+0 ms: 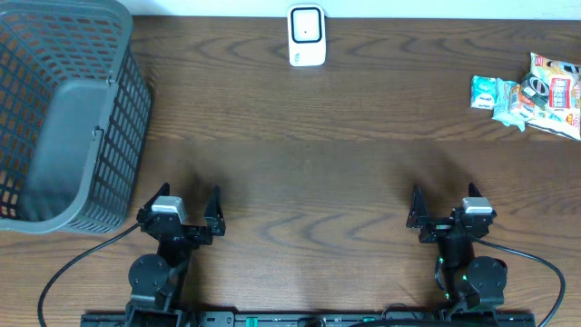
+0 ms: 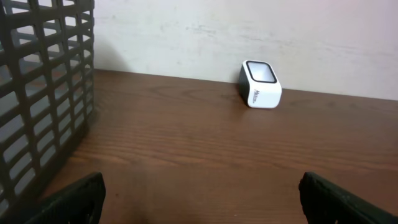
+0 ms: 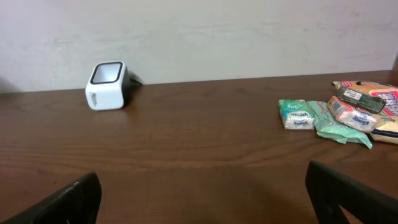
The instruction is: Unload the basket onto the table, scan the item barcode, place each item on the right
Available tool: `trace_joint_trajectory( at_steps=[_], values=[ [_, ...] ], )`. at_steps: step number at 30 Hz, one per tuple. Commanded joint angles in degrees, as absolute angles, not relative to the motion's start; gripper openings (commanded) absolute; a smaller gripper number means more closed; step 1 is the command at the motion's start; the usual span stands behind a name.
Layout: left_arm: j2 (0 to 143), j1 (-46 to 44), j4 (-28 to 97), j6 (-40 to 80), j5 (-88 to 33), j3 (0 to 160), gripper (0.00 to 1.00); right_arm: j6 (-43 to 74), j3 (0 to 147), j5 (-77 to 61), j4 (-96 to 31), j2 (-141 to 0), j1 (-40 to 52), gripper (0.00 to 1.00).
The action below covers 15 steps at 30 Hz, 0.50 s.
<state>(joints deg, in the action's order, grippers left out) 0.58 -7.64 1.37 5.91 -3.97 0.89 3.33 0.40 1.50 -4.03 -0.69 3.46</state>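
Note:
A small white barcode scanner stands at the back middle of the table; it shows as the scanner in the left wrist view and the scanner in the right wrist view. Several small packaged items lie in a heap at the back right, seen as packets from the right wrist. My left gripper sits open near the front left, far from both. My right gripper sits open near the front right. Nothing is between either pair of fingers.
A large grey plastic basket fills the left side of the table, its mesh wall close to the left gripper. Bare dark wood table lies between the grippers and the scanner. A pale wall stands behind the table.

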Motion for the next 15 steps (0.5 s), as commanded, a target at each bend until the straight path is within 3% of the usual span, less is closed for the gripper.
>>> trace_joint_trajectory(
  at_steps=[1, 15],
  values=[
    [0.10, -7.40, 3.86, 4.45, -3.38, 0.23, 0.97, 2.48, 0.32, 1.37, -4.25, -0.32, 3.25, 0.99],
    [0.21, -7.40, 3.86, 4.08, -3.40, 0.23, 0.98, 2.50, 0.32, 1.37, -4.25, -0.32, 3.25, 0.99]
  ],
)
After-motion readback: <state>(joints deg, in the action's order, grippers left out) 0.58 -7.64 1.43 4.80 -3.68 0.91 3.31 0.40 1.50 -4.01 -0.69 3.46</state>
